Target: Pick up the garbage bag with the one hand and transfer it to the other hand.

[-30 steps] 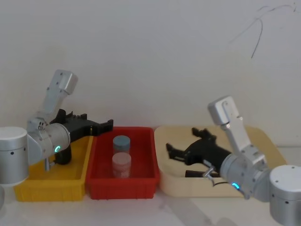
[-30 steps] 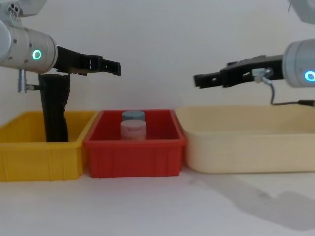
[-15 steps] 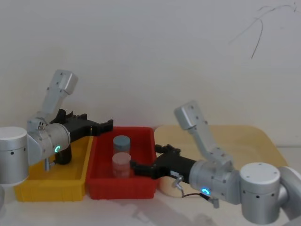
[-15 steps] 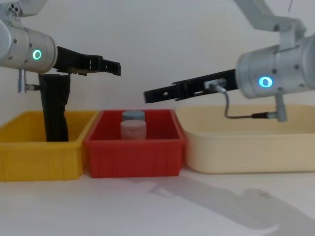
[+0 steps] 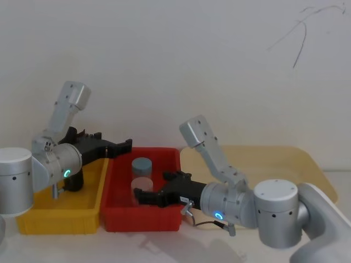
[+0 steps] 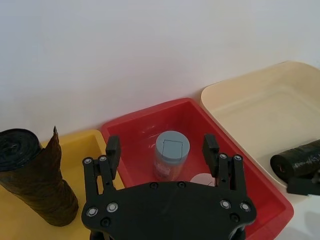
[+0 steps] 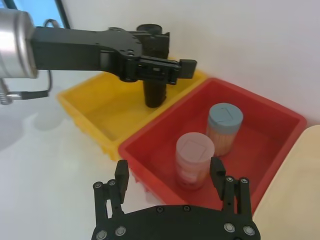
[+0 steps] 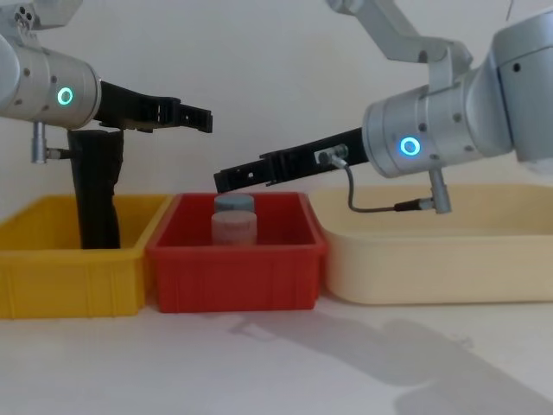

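Chest view: tall black wrinkly-plastic garbage bag stands ungrasped in the yellow plastic bin, frame left. Black two-finger left gripper and right gripper hang open, empty, mid-frame; pickup and handover are both left to do.

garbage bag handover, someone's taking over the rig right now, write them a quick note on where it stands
Left tool: open, empty, hanging high where the yellow bin meets the red bin.
Right tool: open, empty, above the red bin, pointing toward the left tool.
Garbage bag: upright in the yellow bin, beside the left arm, not gripped. A second black roll lies in the cream tray.
Done: nothing yet.
Left: left tool grasps the bag, lifts it, passes it to the right tool, then lets go.
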